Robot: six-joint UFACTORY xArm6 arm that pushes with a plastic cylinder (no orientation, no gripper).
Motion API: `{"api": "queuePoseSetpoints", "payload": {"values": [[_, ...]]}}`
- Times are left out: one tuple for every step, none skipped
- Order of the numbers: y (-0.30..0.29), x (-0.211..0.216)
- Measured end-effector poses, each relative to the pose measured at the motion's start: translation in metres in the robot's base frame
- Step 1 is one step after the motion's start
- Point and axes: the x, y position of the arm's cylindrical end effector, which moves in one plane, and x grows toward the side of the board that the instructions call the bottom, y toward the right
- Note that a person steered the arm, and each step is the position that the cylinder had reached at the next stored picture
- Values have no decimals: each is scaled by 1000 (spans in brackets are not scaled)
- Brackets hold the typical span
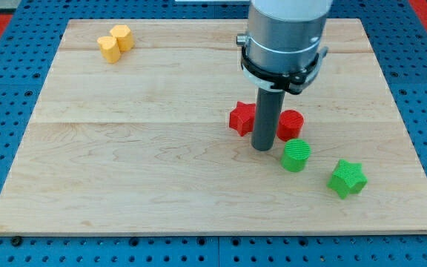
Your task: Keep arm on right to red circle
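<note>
The red circle (291, 122) lies right of the board's middle, partly hidden behind my rod. My tip (262, 148) rests on the board just below and to the left of the red circle, between it and the red star (241, 118) at the view's left of the rod. A green circle (296, 156) sits just right of my tip, below the red circle.
A green star (347, 178) lies toward the view's lower right. Two yellow blocks (116, 42) sit together at the view's upper left. The wooden board (124, 163) lies on a blue pegboard.
</note>
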Motion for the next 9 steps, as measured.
{"api": "queuePoseSetpoints", "payload": {"values": [[58, 46], [60, 65], [27, 49], [-27, 46], [-25, 46], [-25, 46], [-10, 48], [30, 48], [34, 34]]}}
